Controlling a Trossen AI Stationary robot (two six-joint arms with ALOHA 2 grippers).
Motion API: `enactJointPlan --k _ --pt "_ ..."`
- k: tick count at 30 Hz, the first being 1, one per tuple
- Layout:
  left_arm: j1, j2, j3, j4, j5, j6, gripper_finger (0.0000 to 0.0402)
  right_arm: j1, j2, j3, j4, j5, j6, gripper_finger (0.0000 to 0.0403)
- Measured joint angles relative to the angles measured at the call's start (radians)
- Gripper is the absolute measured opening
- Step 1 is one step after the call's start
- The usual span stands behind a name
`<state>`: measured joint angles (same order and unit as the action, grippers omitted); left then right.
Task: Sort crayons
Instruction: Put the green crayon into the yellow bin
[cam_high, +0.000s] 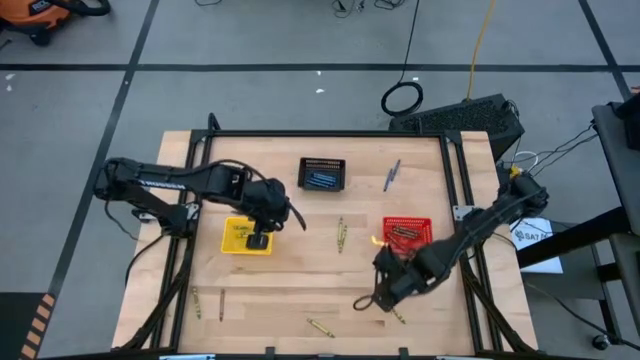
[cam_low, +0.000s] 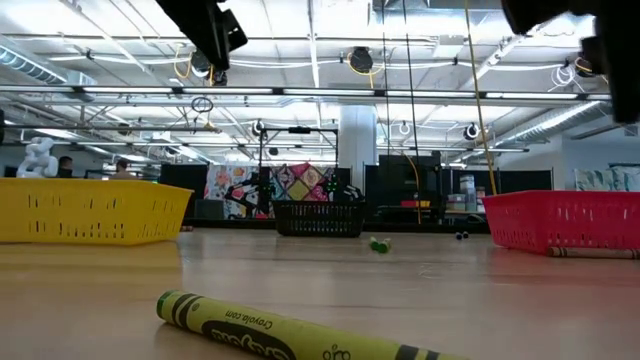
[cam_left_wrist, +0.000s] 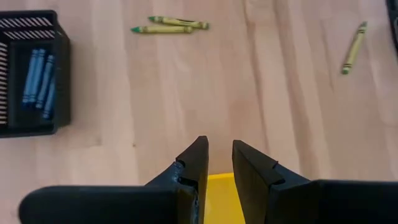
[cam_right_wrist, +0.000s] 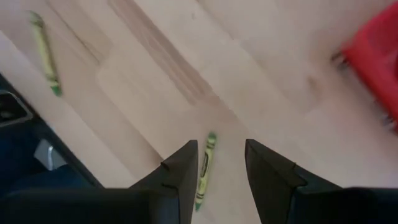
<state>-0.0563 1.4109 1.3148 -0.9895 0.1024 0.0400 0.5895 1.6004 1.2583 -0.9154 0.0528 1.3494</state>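
Yellow-olive crayons lie scattered on the wooden table: a pair (cam_high: 341, 235) at the middle, one (cam_high: 207, 300) near left, one (cam_high: 320, 327) at the near edge. Blue crayons (cam_left_wrist: 38, 78) lie in the black basket (cam_high: 322, 173), and brown-red ones in the red basket (cam_high: 408, 232). My left gripper (cam_left_wrist: 219, 144) hangs open over the yellow basket (cam_high: 240, 236), nothing between its fingers. My right gripper (cam_right_wrist: 221, 146) is open above the table near the red basket's near-left corner. A yellow-green crayon (cam_right_wrist: 204, 168) lies on the table below the gap between its fingers.
A blue-grey crayon (cam_high: 391, 174) lies at the far right of the table, outside the baskets. Another yellow-green crayon (cam_right_wrist: 45, 53) lies close to the table's near edge. That crayon (cam_low: 290, 335) lies right in front of the low camera. Two yellow-green crayons lie between the yellow and red baskets.
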Motion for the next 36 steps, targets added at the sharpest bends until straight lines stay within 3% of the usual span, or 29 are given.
enactJointPlan --k 15,29,36 --pt "-0.078 0.0 0.0 0.004 -0.008 -0.062 0.0073 0.123 0.239 0.0 0.082 -0.06 0.095 0.0118" --pt "-0.09 0.0 0.0 0.008 -0.026 -0.062 0.0073 0.158 0.32 0.004 0.097 -0.11 0.155 0.0118" --pt "-0.09 0.0 0.0 0.007 -0.051 -0.061 0.0073 0.158 0.322 0.003 0.095 -0.107 0.156 0.0061"
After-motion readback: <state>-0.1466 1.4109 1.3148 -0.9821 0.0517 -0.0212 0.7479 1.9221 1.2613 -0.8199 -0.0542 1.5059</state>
